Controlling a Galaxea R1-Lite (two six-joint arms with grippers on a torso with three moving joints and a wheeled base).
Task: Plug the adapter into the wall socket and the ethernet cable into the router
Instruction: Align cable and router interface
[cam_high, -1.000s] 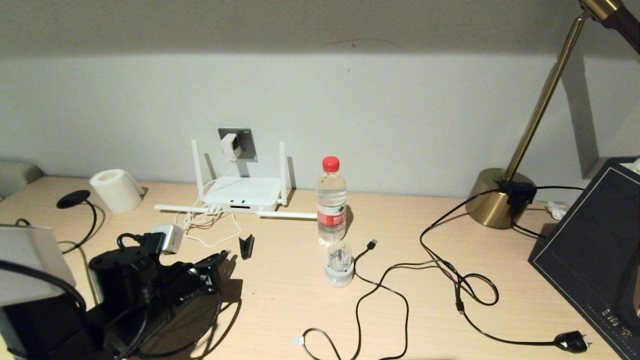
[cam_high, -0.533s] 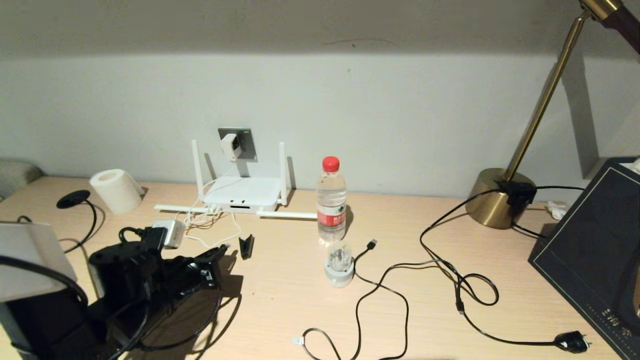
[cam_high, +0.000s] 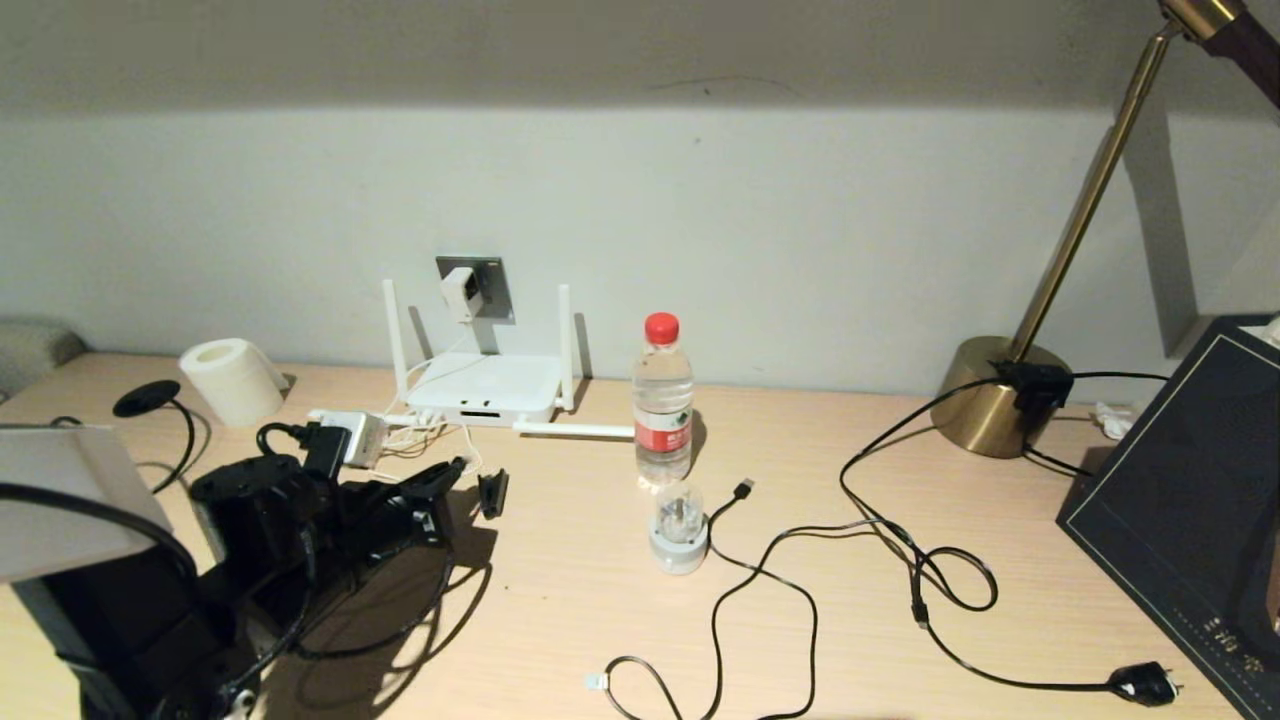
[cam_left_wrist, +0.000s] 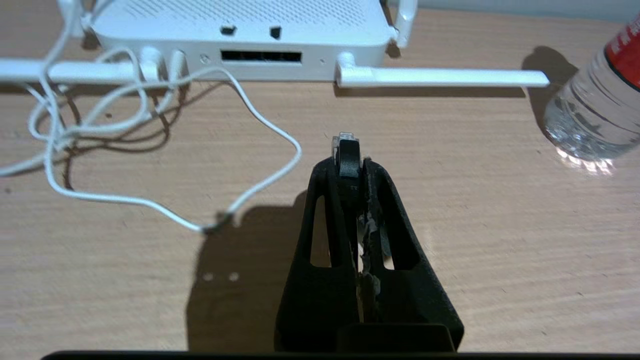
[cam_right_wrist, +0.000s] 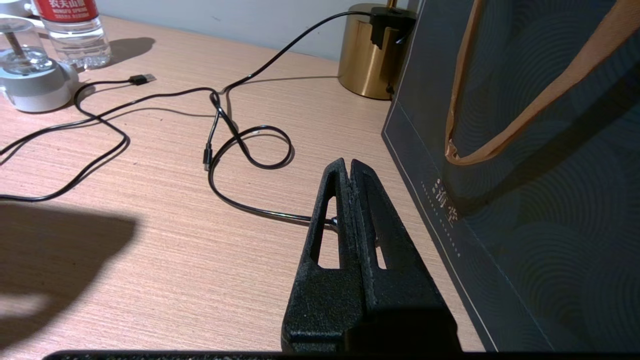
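Observation:
The white router (cam_high: 487, 386) sits against the wall with two antennas up and two lying flat. Its dark front slot (cam_left_wrist: 261, 56) faces my left gripper (cam_left_wrist: 348, 161). That gripper is shut on the ethernet cable's clear-tipped plug (cam_left_wrist: 345, 148), which hangs above the desk a short way from the slot. In the head view the left gripper (cam_high: 455, 470) is front-left of the router. The cable's flat black oval (cam_high: 146, 397) lies at the far left. The white adapter (cam_high: 460, 292) sits in the grey wall socket (cam_high: 487, 287). Its white cord (cam_left_wrist: 260, 120) loops across the desk. My right gripper (cam_right_wrist: 350, 167) is shut and empty.
A water bottle (cam_high: 663, 400) stands right of the router, with a round white-and-clear plug piece (cam_high: 679, 525) in front of it. A small black piece (cam_high: 492, 493) lies near the left gripper. Black cables (cam_high: 800, 560), a brass lamp base (cam_high: 990, 395), a dark bag (cam_high: 1180, 500) and a paper roll (cam_high: 232, 380) are also on the desk.
My left arm has moved forward and slightly right toward the router, carrying the ethernet plug. Nothing else has moved.

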